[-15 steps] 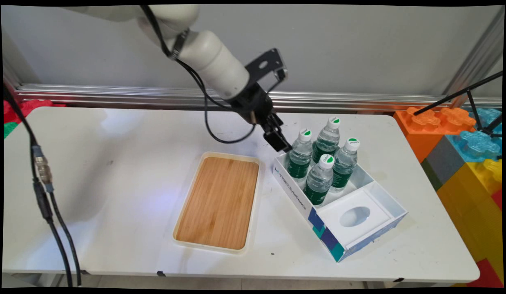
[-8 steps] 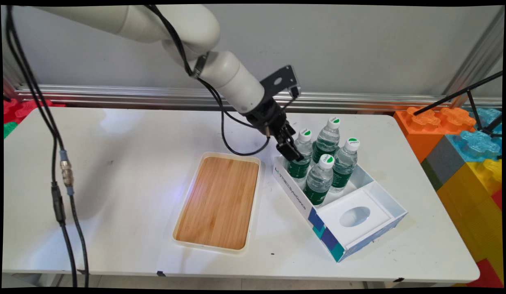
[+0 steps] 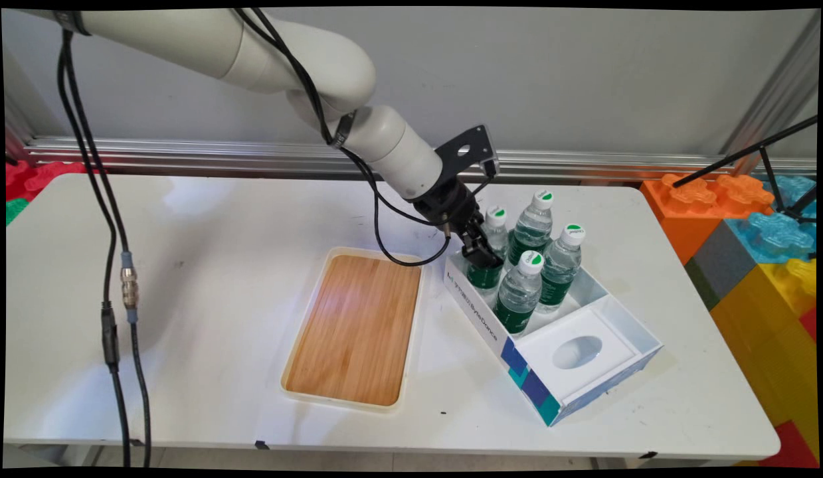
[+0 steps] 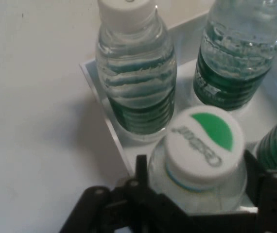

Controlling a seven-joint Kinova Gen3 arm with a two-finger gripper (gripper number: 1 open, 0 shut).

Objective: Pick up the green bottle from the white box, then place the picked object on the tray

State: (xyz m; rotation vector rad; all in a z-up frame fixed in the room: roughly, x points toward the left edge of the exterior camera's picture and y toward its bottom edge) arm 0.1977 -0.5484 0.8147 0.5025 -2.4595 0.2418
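White table (image 3: 205,265) bears wooden tray (image 3: 355,328) and box (image 3: 570,345) (holding bottles).

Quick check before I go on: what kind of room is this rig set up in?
Likely a robotics lab or test cell: a white table against a plain wall with an aluminium rail, big toy-like foam blocks alongside, and a tripod leg at right.

Jaws' tips in view; nearest bottle (image 4: 197,160) body hidden behind linkage.

White arm (image 3: 384,143), black end effector (image 3: 483,255), black cables (image 3: 109,219)
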